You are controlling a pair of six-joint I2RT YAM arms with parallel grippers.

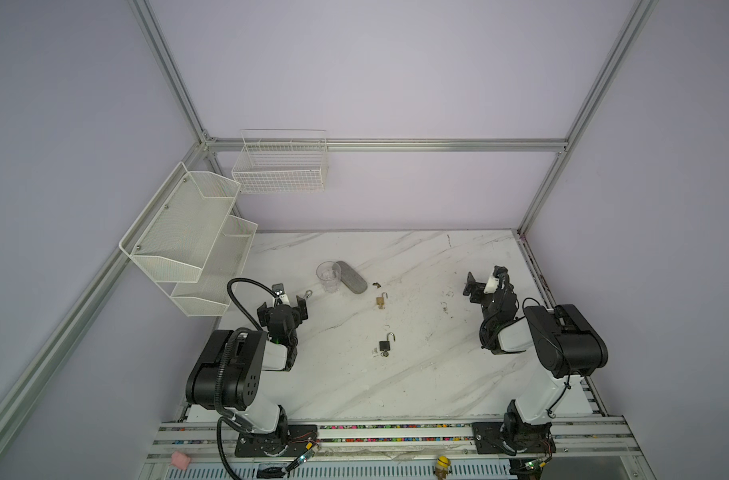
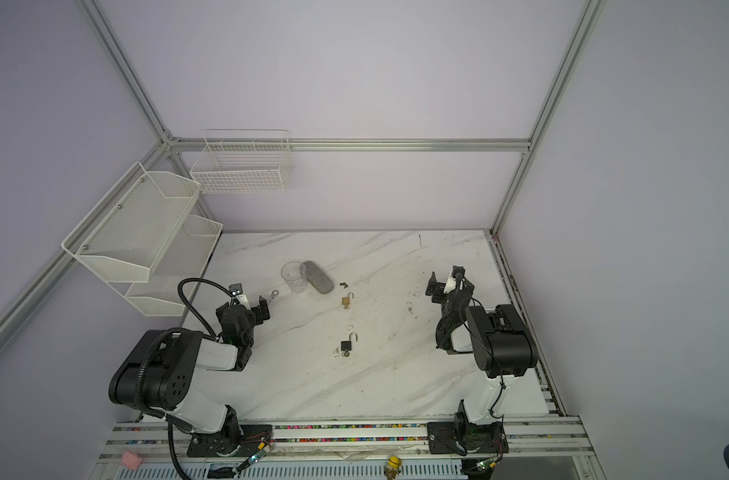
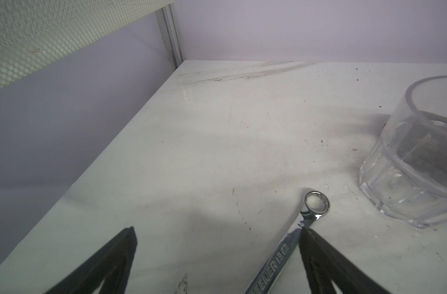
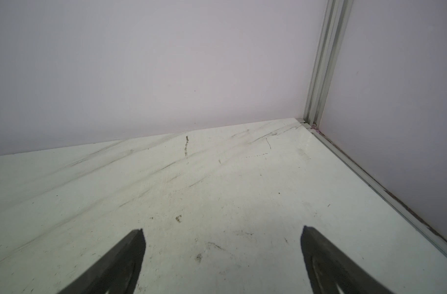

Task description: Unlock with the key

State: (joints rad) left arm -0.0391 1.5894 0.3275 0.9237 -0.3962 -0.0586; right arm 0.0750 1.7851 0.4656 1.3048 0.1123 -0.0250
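The left end effector [image 3: 217,229], jaws spread wide and empty, hangs low at the left of the worktop [image 1: 416,374], one fingertip over the shaft of a wrench [image 3: 316,206]. The right end effector [image 4: 222,230], equally wide and empty, sits far right. Between them lies the black padlock [image 1: 384,344], shackle swung open, key [image 1: 384,353] at its near end. Beyond it are a brass padlock [image 1: 381,301], then a glass [image 1: 328,276] just beside a grey case [image 1: 351,277].

Both top views overlook the table [image 1: 437,374] (wrist views sit low).
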